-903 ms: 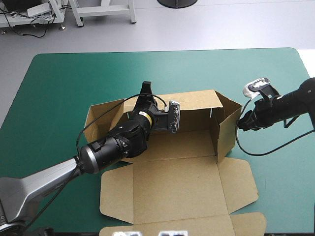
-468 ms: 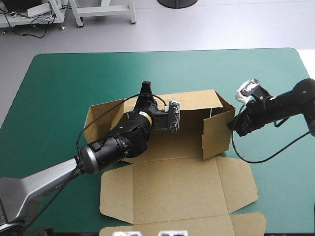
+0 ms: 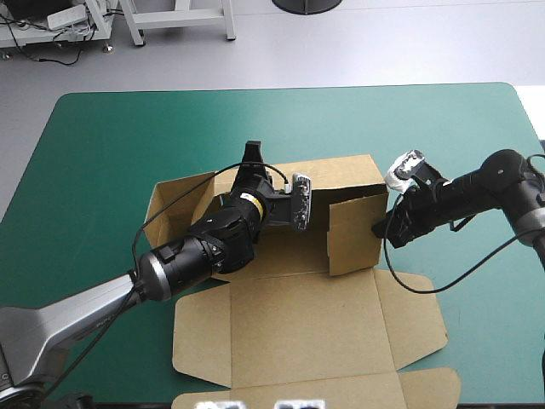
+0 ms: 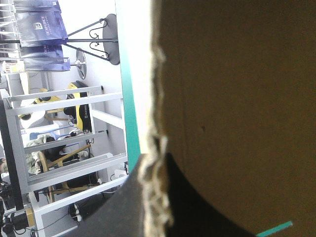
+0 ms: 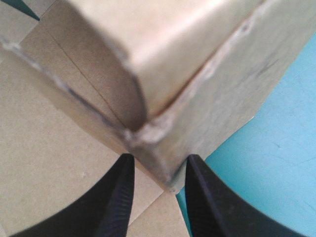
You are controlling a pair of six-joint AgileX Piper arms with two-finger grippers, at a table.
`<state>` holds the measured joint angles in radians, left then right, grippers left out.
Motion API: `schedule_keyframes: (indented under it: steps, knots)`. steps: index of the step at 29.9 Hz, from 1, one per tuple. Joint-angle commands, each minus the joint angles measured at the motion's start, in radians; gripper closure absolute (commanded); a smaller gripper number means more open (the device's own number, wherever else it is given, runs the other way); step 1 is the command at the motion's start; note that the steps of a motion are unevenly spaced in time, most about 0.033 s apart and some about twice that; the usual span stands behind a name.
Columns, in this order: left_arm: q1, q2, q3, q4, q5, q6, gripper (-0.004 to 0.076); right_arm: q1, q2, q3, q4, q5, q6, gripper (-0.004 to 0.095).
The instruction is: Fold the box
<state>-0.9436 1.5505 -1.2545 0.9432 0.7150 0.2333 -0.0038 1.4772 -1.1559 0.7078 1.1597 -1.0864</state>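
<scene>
Box: the brown box lies around the middle of the table, half raised, with its broad lid panel flat toward the near edge.
Back wall: the back wall is stood upright along the far side of the box floor.
Left jaws: the left gripper is set over the back wall's top edge. In the left wrist view the raw board edge runs between the black jaws, which are all but closed on it.
Reason, left: the back wall is judged to be pinned upright so that it is not tipped while the end wall is turned in.
Right end wall: the right end wall stands upright and is angled inward across the floor.
Right jaws: the right gripper is placed at that wall's upper outer corner. The jaws are part open around the corner.
Reason, right: an upper corner hold is judged to let the wall be steered along its crease.
Left end wall: the left end wall leans outward toward the table's left edge and is already raised.
Risk: the thin board could be buckled if the corner is driven too far.
</scene>
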Motion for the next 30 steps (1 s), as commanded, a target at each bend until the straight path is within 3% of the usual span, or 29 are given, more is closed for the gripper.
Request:
schedule_keyframes:
  steps: [1,7,16,20,24,30]
  knots:
    - [-0.008,-0.017,-0.015,-0.046,-0.016,-0.007,0.0729,0.003,-0.032,-0.022,0.093,-0.083,-0.011,0.058]
    - [-0.008,-0.017,-0.015,-0.046,-0.016,-0.003,0.0729,0.003,-0.032,-0.013,0.142,-0.16,-0.036,0.0577]
    - [-0.008,-0.017,-0.015,-0.046,-0.016,-0.003,0.0729,0.003,-0.031,-0.011,0.193,-0.193,-0.059,0.0592]
    - [-0.008,-0.017,-0.015,-0.046,-0.016,-0.008,0.0729,0.003,-0.029,0.0,0.286,-0.241,-0.061,0.0686]
    - [-0.008,-0.017,-0.015,-0.048,-0.016,-0.01,0.0729,0.003,-0.025,0.017,0.303,-0.277,-0.079,0.0928]
    - [-0.008,-0.017,-0.015,-0.048,-0.009,-0.023,0.0728,0.003,0.005,0.017,0.302,-0.257,-0.068,0.0918]
